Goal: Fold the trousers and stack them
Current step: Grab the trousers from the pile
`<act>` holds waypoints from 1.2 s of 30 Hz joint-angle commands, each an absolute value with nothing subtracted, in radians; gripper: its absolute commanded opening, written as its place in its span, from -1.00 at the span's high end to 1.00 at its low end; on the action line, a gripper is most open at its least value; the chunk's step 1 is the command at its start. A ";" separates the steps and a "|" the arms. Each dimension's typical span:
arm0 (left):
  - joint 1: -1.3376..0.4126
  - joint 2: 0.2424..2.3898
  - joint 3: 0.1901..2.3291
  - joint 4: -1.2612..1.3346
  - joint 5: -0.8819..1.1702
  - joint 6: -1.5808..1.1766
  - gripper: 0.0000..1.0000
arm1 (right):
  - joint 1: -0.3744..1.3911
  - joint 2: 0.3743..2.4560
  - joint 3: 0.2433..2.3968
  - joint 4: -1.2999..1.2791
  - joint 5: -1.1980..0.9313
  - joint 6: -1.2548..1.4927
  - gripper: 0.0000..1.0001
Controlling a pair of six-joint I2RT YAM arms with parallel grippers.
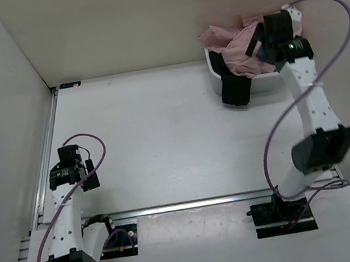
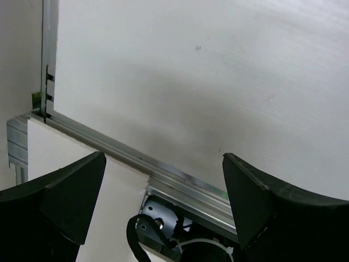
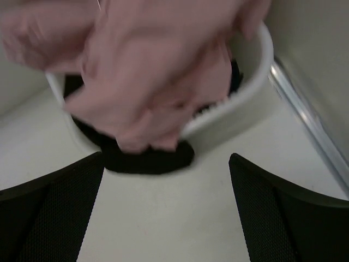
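I look down on a white bench [image 1: 163,139] enclosed by pale walls. At the near left, the left gripper [image 2: 163,159] hangs low over the bare bench surface, close to a metal rail [image 2: 180,183] that runs across the bench. Its two black fingers [image 2: 65,191] are spread wide with nothing between them.

In the far right corner sits a white tub [image 1: 267,83]. The trousers [image 1: 238,46], dusty pink and crumpled, are heaped in it and spill over its rim towards the back left. A black garment [image 1: 234,86] hangs over the tub's front left edge and reaches down onto the bench.

The right gripper [image 3: 166,159] hovers by the tub, facing the heap. Its fingers [image 3: 283,218] are released, set wide apart, holding nothing and not touching the cloth. Through the right wrist camera the pink fabric is blurred, and I cannot make out waist or legs
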State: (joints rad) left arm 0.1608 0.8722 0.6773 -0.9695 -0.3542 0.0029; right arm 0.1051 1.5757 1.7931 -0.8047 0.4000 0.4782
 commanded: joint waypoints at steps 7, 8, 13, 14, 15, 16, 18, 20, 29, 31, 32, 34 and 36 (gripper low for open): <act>0.187 0.920 0.723 -0.933 -0.345 0.000 -1.00 | 0.065 2.176 2.365 -0.770 0.509 0.402 -0.98; 0.187 0.920 0.723 -0.933 -0.345 0.000 -1.00 | 0.064 2.190 2.365 -0.758 0.480 0.422 -0.98; 0.196 0.930 0.723 -0.933 -0.344 0.000 -1.00 | 0.054 2.174 2.322 -0.684 0.430 0.445 0.09; 0.196 0.930 0.723 -0.933 -0.344 0.000 -1.00 | 0.066 2.158 2.322 -0.684 0.430 0.445 0.60; 0.196 0.930 0.723 -0.933 -0.333 0.000 -1.00 | 0.087 2.137 2.322 -0.684 0.445 0.445 1.00; 0.196 0.930 0.723 -0.933 -0.333 0.000 -1.00 | 0.107 2.081 2.300 -0.675 0.471 0.436 1.00; 0.196 0.920 0.723 -0.933 -0.310 0.000 -1.00 | 0.210 1.980 2.235 -0.661 0.557 0.391 1.00; 0.196 0.911 0.732 -0.933 -0.310 0.000 -1.00 | 0.384 1.904 2.163 -0.652 0.639 0.312 1.00; 0.228 0.966 0.889 -0.922 -0.298 0.000 -1.00 | 0.945 1.594 2.007 -0.396 0.755 0.443 1.00; 0.238 1.002 0.963 -0.931 -0.330 0.000 -1.00 | 0.945 1.543 1.909 -0.368 0.700 0.613 1.00; 0.247 1.015 0.988 -0.931 -0.345 0.000 -1.00 | 0.928 1.516 1.866 -0.382 0.681 0.775 1.00; 0.256 1.054 1.072 -0.945 -0.356 0.000 -1.00 | 0.864 1.497 1.728 -0.476 0.628 0.929 1.00; 0.256 1.084 1.123 -0.959 -0.356 0.000 -1.00 | 0.825 1.462 1.616 -0.499 0.527 1.061 1.00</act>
